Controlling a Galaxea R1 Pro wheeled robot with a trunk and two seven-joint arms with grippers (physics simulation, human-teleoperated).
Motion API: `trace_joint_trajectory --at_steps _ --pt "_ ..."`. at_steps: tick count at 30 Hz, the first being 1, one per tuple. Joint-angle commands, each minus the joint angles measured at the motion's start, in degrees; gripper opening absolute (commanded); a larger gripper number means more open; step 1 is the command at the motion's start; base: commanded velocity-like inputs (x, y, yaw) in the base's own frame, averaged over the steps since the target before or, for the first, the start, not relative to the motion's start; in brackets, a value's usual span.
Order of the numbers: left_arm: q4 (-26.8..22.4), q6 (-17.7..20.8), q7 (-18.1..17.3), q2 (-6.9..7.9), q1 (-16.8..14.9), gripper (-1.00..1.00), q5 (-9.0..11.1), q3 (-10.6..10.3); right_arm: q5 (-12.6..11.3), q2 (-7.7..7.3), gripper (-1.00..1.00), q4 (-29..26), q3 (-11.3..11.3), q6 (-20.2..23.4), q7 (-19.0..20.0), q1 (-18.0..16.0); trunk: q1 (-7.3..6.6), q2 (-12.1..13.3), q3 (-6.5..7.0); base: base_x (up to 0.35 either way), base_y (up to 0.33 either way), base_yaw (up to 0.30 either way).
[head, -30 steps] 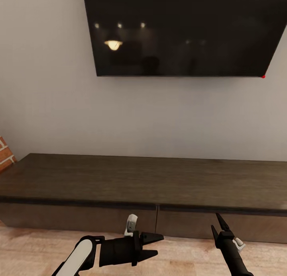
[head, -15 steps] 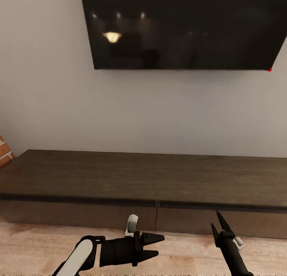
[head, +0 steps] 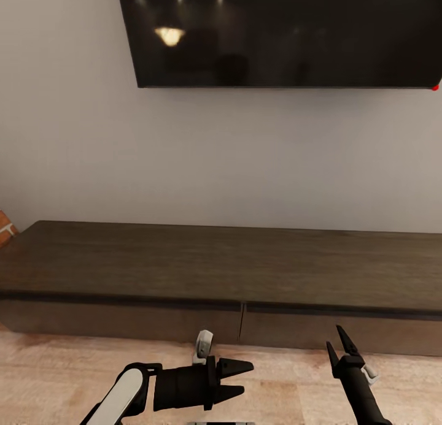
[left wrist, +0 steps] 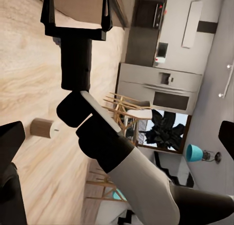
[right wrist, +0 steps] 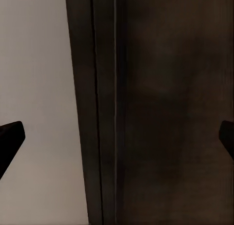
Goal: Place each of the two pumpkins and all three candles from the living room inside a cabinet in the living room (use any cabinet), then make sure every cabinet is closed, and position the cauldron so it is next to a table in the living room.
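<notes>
While low over the pale wood floor (head: 55, 376), both tools held empty: left gripper (head: 238, 379) with fingers apart and pointing sideways toward the right arm, right gripper (head: 339, 345) with fingers apart too, aimed at the cabinet (head: 184, 271). Just behind, long dark-brown cabinet against the grey wall (head: 184, 161), drawer fronts flush and closed, flat top bare. Above, on the wall, black screen (head: 282, 32) with lamp reflections.

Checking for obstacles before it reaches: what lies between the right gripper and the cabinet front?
Nothing: in the head view only bare wood floor separates the right gripper from the closed cabinet.
</notes>
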Motion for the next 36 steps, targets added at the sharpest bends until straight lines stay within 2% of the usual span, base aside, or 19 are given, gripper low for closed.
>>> trace_joint_trajectory --at_steps 1,13,36 --pt "-0.05 0.05 -0.28 0.04 -0.04 1.00 -0.19 -0.05 -0.60 0.00 1.00 0.02 0.07 0.57 0.16 -0.02 0.01 -0.03 -0.27 0.000 0.000 0.000" --pt "-1.32 0.05 -0.28 0.04 -0.04 1.00 -0.19 -0.02 -0.54 0.09 1.00 0.02 0.41 0.25 0.24 -0.02 0.01 -0.03 -0.27 0.003 0.001 0.000" --pt "-1.38 0.06 -0.28 0.04 -0.04 1.00 -0.19 -0.11 -0.73 0.10 1.00 0.02 0.52 0.49 0.34 -0.02 0.01 -0.03 -0.27 0.094 0.011 0.000"
